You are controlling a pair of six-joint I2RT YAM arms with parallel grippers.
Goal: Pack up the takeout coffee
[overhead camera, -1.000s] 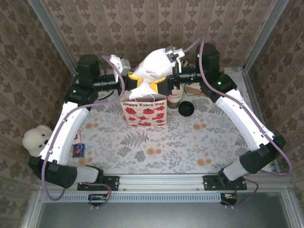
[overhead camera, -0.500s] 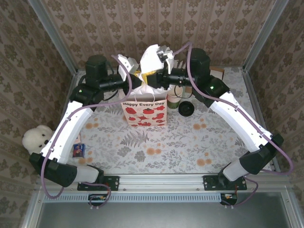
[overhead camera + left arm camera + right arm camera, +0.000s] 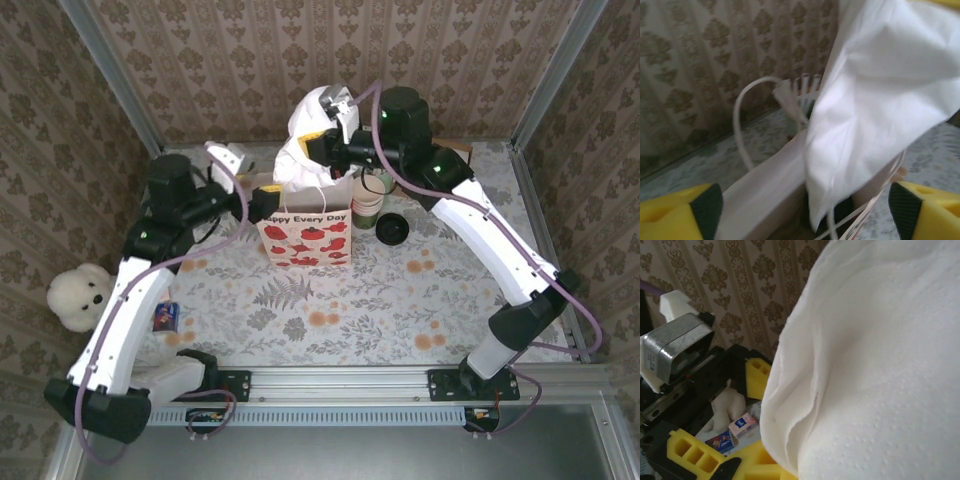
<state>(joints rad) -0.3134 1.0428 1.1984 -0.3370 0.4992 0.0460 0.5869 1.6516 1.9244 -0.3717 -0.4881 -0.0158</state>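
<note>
Your right end effector (image 3: 320,143) is clamped on a sheet of white tissue paper (image 3: 314,112), held over the mouth of the gift bag (image 3: 303,236) near the far edge of the counter (image 3: 350,300). Your left end effector (image 3: 805,215) stands wide, holding nothing, just left of the bag. Lower the tissue straight into the opening, clear of the handles (image 3: 737,125), and release only once it sits inside. I cannot make out the coffee; it is likely down in the bag.
</note>
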